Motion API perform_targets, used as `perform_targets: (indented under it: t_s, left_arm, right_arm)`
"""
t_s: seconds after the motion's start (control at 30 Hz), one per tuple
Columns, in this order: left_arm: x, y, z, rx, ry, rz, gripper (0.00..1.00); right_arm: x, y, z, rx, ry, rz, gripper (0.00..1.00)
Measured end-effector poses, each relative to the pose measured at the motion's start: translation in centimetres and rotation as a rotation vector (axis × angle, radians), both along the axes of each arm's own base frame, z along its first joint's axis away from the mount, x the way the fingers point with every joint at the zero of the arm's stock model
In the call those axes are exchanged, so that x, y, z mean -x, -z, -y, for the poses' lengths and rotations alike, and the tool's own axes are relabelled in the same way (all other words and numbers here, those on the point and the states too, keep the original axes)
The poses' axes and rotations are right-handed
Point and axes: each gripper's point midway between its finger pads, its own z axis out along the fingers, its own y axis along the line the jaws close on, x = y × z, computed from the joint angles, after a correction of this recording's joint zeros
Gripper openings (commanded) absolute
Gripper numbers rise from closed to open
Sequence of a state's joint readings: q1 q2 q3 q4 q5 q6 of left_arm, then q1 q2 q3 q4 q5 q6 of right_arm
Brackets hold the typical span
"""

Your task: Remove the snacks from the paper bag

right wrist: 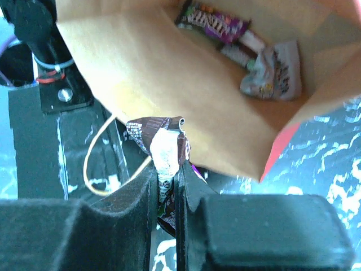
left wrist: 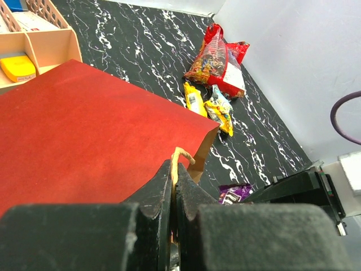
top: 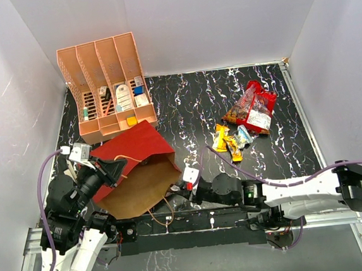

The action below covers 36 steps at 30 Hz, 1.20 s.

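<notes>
Black fingers (right wrist: 135,217) of the right gripper (right wrist: 167,175) clamp a dark purple packet (right wrist: 164,148) just outside the mouth of the paper bag (right wrist: 169,73), the arm stretched low and leftward along the table's near edge. The left gripper (left wrist: 174,183), its arm folded up by the left wall, pinches the bag's loop handle (left wrist: 180,155), jaws together. The bag lies on its side, mouth toward the arm bases, with another purple packet (right wrist: 217,25) and a silver packet (right wrist: 271,70) inside. A red-and-clear sweets bag (top: 254,107) and small yellow packets (top: 227,139) lie well apart to the right, bare marbled table (top: 184,103) between. A peach rack (top: 107,85) stands just beside the bag's far corner.
</notes>
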<state>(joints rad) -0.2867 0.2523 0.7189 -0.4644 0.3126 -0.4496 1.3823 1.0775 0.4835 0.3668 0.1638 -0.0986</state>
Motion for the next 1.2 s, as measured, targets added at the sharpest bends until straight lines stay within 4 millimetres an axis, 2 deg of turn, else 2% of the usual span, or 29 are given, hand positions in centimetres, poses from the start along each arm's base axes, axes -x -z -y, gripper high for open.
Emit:
perform_targets:
  t_s: [0.1,0.17,0.37,0.53,0.67,0.73,0.83,0.9,1.0,1.07,1.13,1.2]
  left_arm:
    - [-0.1,0.0,-0.2,-0.001,-0.011,-0.001,0.0]
    - [-0.2,0.0,-0.2,-0.002,-0.015,-0.002,0.0]
    - [-0.7,0.6,-0.1,-0.011,-0.018,-0.031,0.0]
    - [-1.0,1.1,0.0,-0.02,-0.019,-0.06,0.0]
    - [-1.0,1.1,0.0,-0.02,-0.019,-0.06,0.0]
    - [-1.0,1.1,0.0,-0.02,-0.018,-0.059,0.0]
    - [-1.0,1.2,0.0,-0.021,-0.018,-0.063,0.0]
    - [-1.1,1.3,0.0,-0.022,-0.018,-0.068,0.0]
    - [-1.2,1.3,0.0,-0.023,-0.021,-0.069,0.0]
    - [-1.2,1.3,-0.1,-0.023,-0.022,-0.069,0.0]
    - [-1.2,1.3,-0.1,-0.022,-0.023,-0.069,0.0]
    - [-1.2,1.3,-0.1,-0.023,-0.023,-0.07,0.0]
  right_arm:
    - [0.1,1.9,1.8,0.033,0.044,-0.069,0.07]
    - [-0.6,2.3,2.7,0.027,0.117,-0.103,0.07]
    - [-4.8,3.0,6.6,-0.055,0.51,-0.234,0.07]
    - [-7.1,5.5,9.3,-0.096,0.709,-0.361,0.07]
    - [-10.9,8.0,12.8,-0.064,0.892,-0.434,0.07]
    - [-13.2,9.0,15.3,-0.05,0.986,-0.481,0.07]
    - [-16.2,9.5,18.3,-0.062,1.081,-0.559,0.08]
    - [-17.7,9.5,19.6,-0.08,1.106,-0.612,0.08]
    - [-18.5,9.6,20.3,-0.096,1.094,-0.665,0.08]
    - [-18.4,9.9,20.1,-0.086,1.062,-0.688,0.1]
    - [-18.1,10.3,19.6,-0.068,1.026,-0.711,0.16]
    - [-17.7,10.7,19.4,-0.044,1.01,-0.724,0.28]
